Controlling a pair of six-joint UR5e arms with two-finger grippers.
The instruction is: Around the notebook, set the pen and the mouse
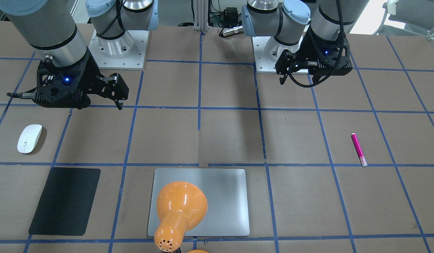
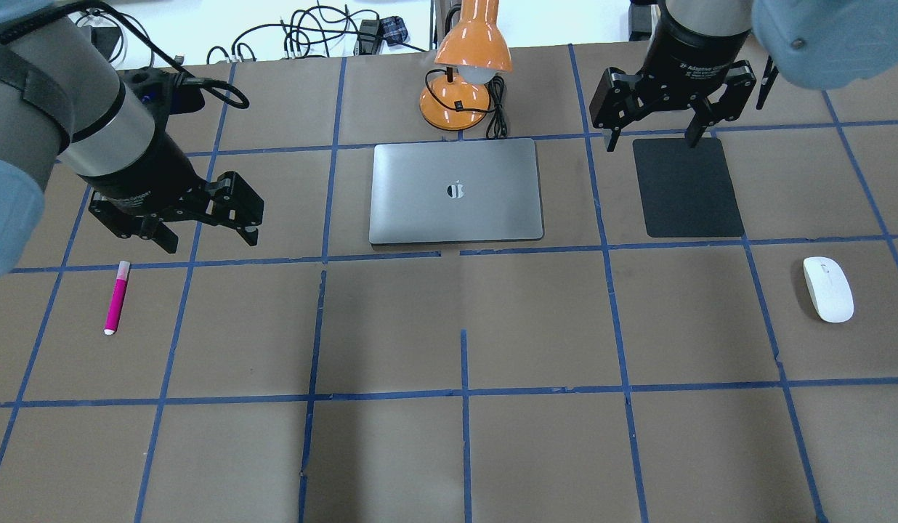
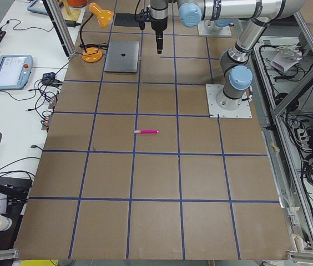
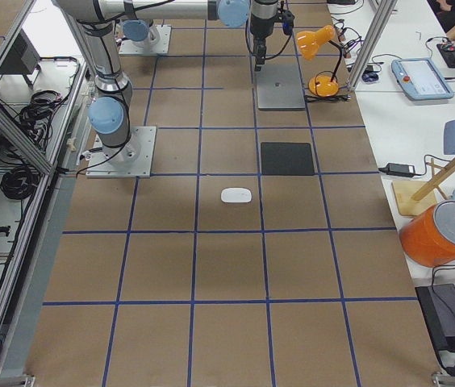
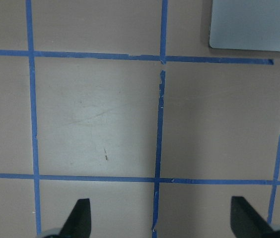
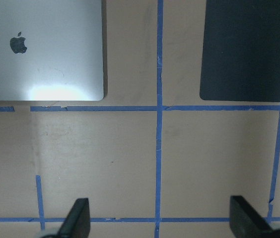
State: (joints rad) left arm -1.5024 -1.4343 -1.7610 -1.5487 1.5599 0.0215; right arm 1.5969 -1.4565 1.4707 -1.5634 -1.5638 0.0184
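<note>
In the front view the notebook is lying mid-table, with the pen and mouse well apart from it at opposite ends. Overhead, the left gripper is hanging wide open and empty near the pen, and the right gripper likewise near the black mat. Both wrist views are showing spread fingers.

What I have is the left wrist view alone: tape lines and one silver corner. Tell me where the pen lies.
Observer: The pen lies flat on the table, far to the robot's left of the notebook and nearer the robot.
Operator: Now give me the mouse.
Observer: The mouse sits at the robot's far right, nearer than the black mat, touching nothing.
Operator: Report the right gripper.
Observer: The right gripper hangs with its fingers apart, holding nothing.
</note>
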